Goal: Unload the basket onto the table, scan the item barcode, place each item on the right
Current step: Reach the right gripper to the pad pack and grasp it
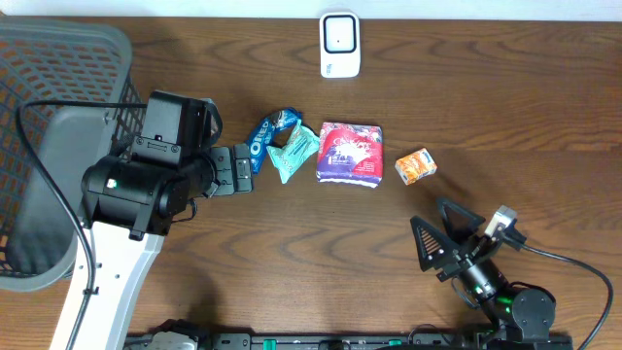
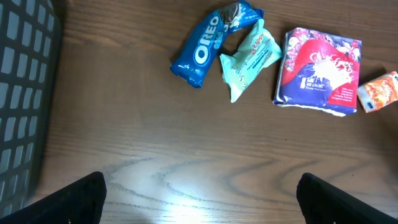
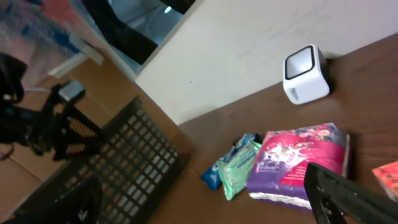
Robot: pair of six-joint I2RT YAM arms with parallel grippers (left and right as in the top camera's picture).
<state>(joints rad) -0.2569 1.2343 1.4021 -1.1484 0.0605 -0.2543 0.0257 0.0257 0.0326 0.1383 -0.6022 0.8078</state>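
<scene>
Four small packs lie in a loose row on the wooden table (image 1: 292, 253), and I take the purple pack (image 1: 349, 154) in the middle as my marker. Just left of it, close enough that I cannot tell whether they touch, sits a green pack (image 1: 292, 151). A blue Oreo pack (image 1: 264, 136) lies slanted against that one's far side. Right of the purple pack, a little apart, is a small orange pack (image 1: 415, 165). Straight behind the purple pack, near the table's far edge and well apart from it, stands the white scanner (image 1: 340, 44). The left gripper (image 1: 231, 170) hovers left of the purple pack, beyond the Oreo pack, its fingers spread wide with nothing between them. The right gripper (image 1: 439, 233) sits in front of the purple pack and to its right, nearer than the orange pack, its fingers likewise wide apart and empty. Far left of the purple pack is a grey mesh basket (image 1: 58, 58).
</scene>
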